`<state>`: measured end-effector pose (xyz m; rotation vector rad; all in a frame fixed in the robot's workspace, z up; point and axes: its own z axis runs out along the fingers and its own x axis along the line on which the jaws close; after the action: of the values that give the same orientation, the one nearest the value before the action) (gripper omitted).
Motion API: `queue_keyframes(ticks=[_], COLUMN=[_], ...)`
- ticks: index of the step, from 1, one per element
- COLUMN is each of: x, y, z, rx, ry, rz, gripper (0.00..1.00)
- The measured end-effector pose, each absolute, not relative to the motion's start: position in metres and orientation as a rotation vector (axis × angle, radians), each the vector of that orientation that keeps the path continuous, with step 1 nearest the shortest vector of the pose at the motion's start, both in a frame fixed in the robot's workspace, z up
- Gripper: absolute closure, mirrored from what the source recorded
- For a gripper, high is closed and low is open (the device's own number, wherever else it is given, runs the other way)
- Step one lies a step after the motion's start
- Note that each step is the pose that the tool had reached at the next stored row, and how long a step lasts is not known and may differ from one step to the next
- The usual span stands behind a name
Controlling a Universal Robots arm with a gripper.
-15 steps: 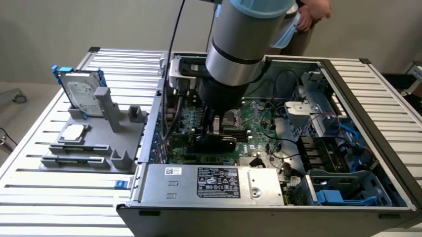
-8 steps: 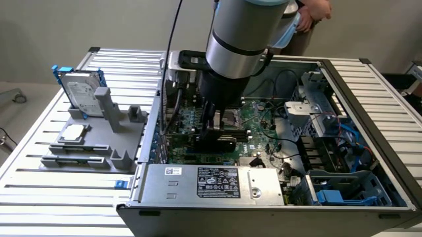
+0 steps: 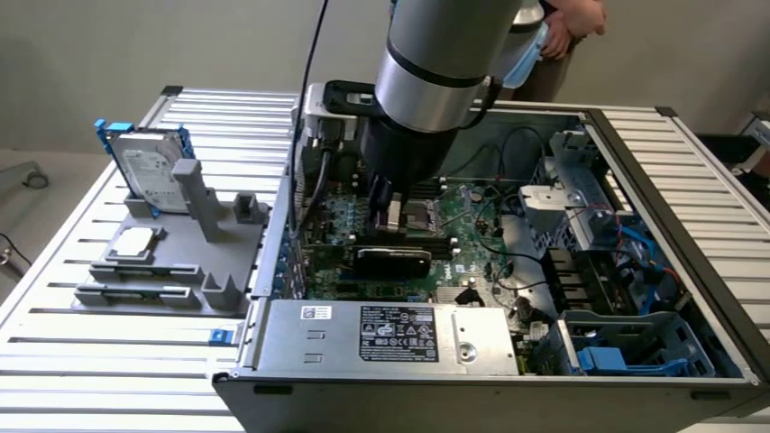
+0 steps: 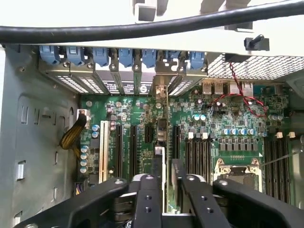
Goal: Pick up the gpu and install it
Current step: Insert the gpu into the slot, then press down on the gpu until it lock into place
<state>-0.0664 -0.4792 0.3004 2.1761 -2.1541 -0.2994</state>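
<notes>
gpu (image 3: 391,262) stands on edge on the motherboard (image 3: 475,221) inside the open case (image 3: 481,406), directly under the tool (image 3: 391,224). On the exterior view's left, a hard drive (image 3: 151,167) and processor chip (image 3: 135,240) sit in a gray fixture (image 3: 180,271) on the table (image 3: 72,361). Black cables (image 3: 517,262) lie right of the card. Tool fingers (image 4: 145,199) are nearly together, still a little open around the gpu's top edge.

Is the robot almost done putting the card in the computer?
Nearly. Done: the graphics card is off the grey holder and inside the computer case. In hand: the gripper is closing on it as it stands on edge over the slots on the green board. Left: the gripper has yet to close fully, and I cannot tell whether the card is plugged in.
</notes>
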Motion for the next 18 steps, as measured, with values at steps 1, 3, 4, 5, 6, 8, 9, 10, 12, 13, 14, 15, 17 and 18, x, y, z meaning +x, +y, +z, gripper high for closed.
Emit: queue_keyframes(ticks=[1, 3, 4, 5, 6, 8, 9, 10, 12, 13, 14, 15, 17, 18], x=[-0.0671, -0.0675, -0.0675, -0.0675, -0.0675, -0.0675, -0.0675, -0.0675, -0.0675, -0.0675, -0.0675, -0.0675, -0.0675, -0.0675], y=[-0.4791, -0.4791, -0.4791, -0.4791, -0.4791, -0.4791, -0.4791, -0.4791, -0.4791, -0.4791, -0.4791, -0.4791, -0.4791, -0.4791], z=[0.3004, 0.3005, 0.3005, 0.3005, 0.3005, 0.3005, 0.3005, 0.3005, 0.3005, 0.3005, 0.3005, 0.3005, 0.3005, 0.3005], rx=[2.176, 2.176, 2.176, 2.176, 2.176, 2.176, 2.176, 2.176, 2.176, 2.176, 2.176, 2.176, 2.176, 2.176], ry=[-2.154, -2.154, -2.154, -2.154, -2.154, -2.154, -2.154, -2.154, -2.154, -2.154, -2.154, -2.154, -2.154, -2.154], rz=[-0.299, -0.299, -0.299, -0.299, -0.299, -0.299, -0.299, -0.299, -0.299, -0.299, -0.299, -0.299, -0.299, -0.299], gripper=[0.80, 0.89, 0.89, 0.89, 0.89, 0.89, 0.89, 0.89, 0.89, 0.89, 0.89, 0.89, 0.89, 0.89])
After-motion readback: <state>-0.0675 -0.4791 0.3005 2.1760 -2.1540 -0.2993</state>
